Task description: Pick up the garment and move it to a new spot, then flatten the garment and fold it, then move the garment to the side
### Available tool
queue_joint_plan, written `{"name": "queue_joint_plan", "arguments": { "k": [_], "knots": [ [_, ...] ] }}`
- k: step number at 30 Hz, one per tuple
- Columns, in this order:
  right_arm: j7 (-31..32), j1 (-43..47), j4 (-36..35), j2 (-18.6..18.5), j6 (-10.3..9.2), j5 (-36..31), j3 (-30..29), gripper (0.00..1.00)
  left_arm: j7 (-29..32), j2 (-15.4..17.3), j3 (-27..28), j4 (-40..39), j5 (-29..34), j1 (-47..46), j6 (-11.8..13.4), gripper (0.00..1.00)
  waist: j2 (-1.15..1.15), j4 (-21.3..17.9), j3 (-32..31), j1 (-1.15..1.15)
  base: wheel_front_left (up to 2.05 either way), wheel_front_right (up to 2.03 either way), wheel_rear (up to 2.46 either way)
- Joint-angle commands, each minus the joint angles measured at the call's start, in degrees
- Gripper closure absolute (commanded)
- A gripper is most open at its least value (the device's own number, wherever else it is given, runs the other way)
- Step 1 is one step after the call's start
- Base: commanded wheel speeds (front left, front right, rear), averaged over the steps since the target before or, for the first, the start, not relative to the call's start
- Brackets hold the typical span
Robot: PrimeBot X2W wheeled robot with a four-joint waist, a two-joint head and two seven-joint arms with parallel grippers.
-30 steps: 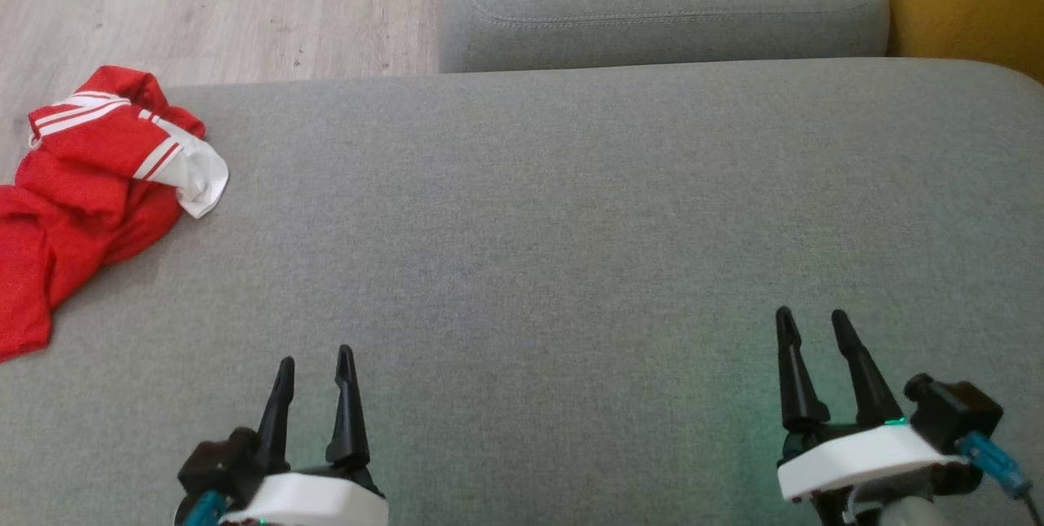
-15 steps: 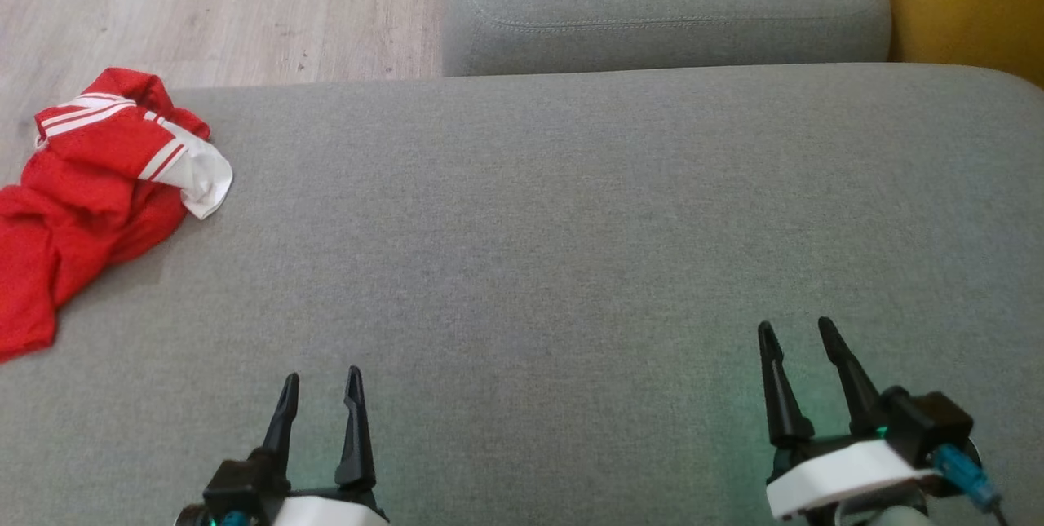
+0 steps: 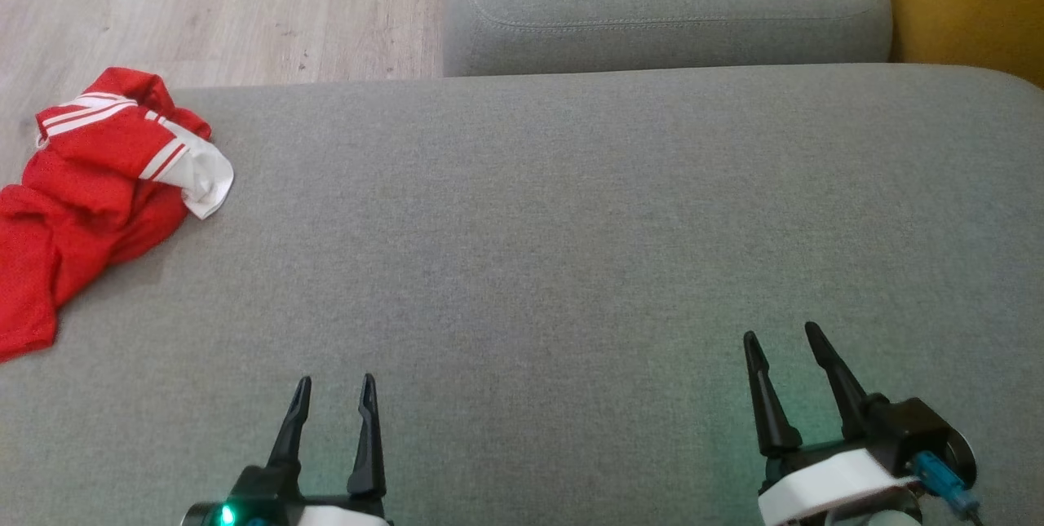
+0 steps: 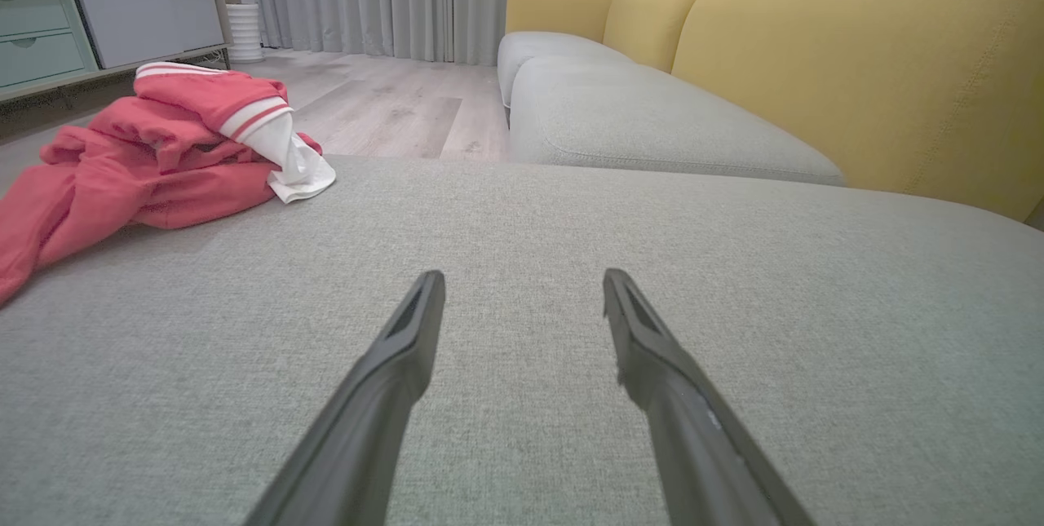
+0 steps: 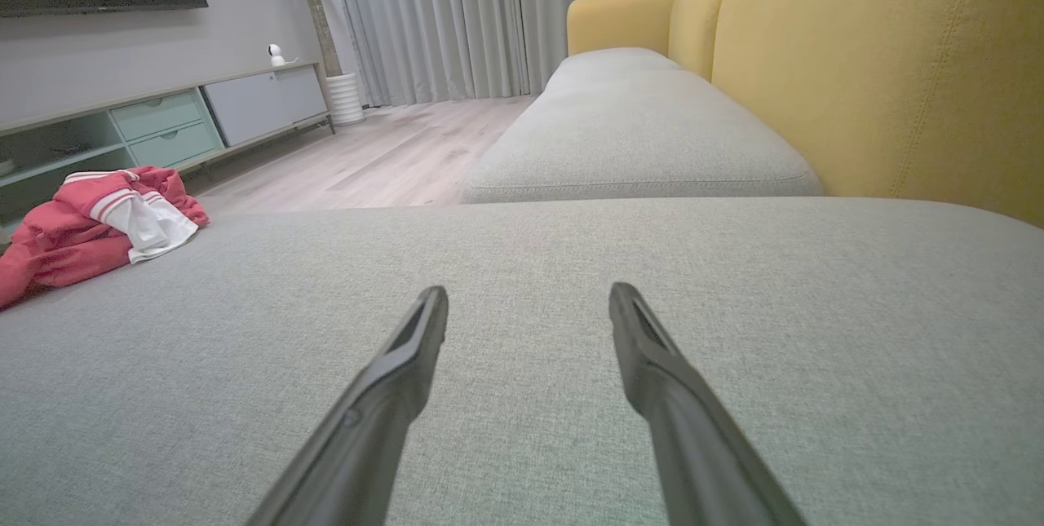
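The garment (image 3: 86,192) is red with white stripes and a white lining, lying crumpled at the far left edge of the grey sofa cushion (image 3: 571,224). It also lies at the left in the left wrist view (image 4: 155,151) and in the right wrist view (image 5: 90,224). My left gripper (image 3: 336,383) hovers near the front of the cushion, open and empty, well to the right of the garment. Open and empty too, my right gripper (image 3: 781,337) stands at the lower right. Between each pair of fingers (image 4: 408,346) (image 5: 408,355) lies bare cushion.
A second grey cushion (image 3: 669,4) lies beyond this one, with a yellow backrest (image 3: 971,4) along the right. Wooden floor (image 3: 204,4) borders the far left. A low cabinet (image 5: 163,118) and curtains (image 5: 489,20) stand across the room.
Both grippers have drawn back toward the lower edge of the head view, still open. The garment has stayed where it was.
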Motion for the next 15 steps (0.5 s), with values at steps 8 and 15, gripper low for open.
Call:
{"name": "queue_joint_plan", "arguments": {
  "k": [8,15],
  "knots": [
    [-0.77,-1.47,-1.18,-0.54,0.44,-0.25,0.66,0.00,-0.70,0.20,1.65,-0.72,0.14,-1.32,0.48,0.00,0.00,0.03,0.06,0.00,0.00,0.00,0.00],
    [-0.77,-1.54,-0.93,-0.54,0.44,-0.41,0.36,0.00,-0.70,0.20,1.63,-0.32,0.20,-1.43,0.68,0.00,0.00,0.14,0.04,0.00,0.00,0.00,0.00]
  ]
}}
